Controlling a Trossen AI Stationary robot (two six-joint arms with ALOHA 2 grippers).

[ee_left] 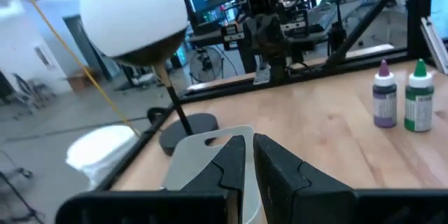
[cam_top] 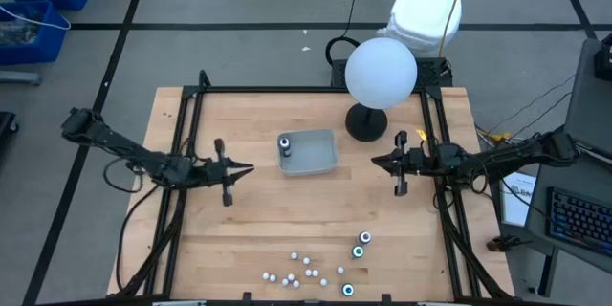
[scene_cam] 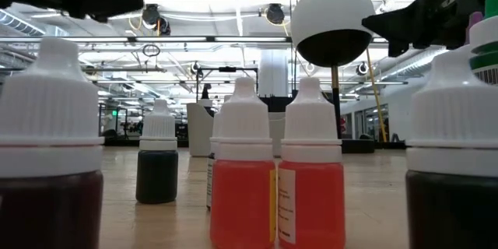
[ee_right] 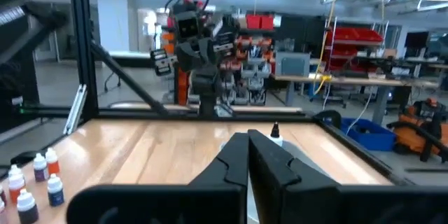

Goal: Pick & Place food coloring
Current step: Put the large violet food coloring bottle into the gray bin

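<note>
Tiny food-coloring bottles (cam_top: 311, 270) lie scattered at six o'clock on the pale wooden tabletop (cam_top: 249, 220), and one more stands in the shallow grey plastic tray (cam_top: 311, 153) at the table's centre.

Most bottles show white caps from above; of three at about five o'clock, two have green tops and one a purple tip; up close two hold orange-red liquid and others look dark. The large white globe on a black stand (cam_top: 380, 75) sits at one o'clock of the tray. The left gripper (cam_top: 245, 169) hovers at nine o'clock of the tray, jaws a narrow slit, holding nothing; the right gripper (cam_top: 379, 162) hovers at three o'clock, jaws pressed together, empty. A black frame edges the table; beyond lie grey floor, blue bins and workshop shelving.
</note>
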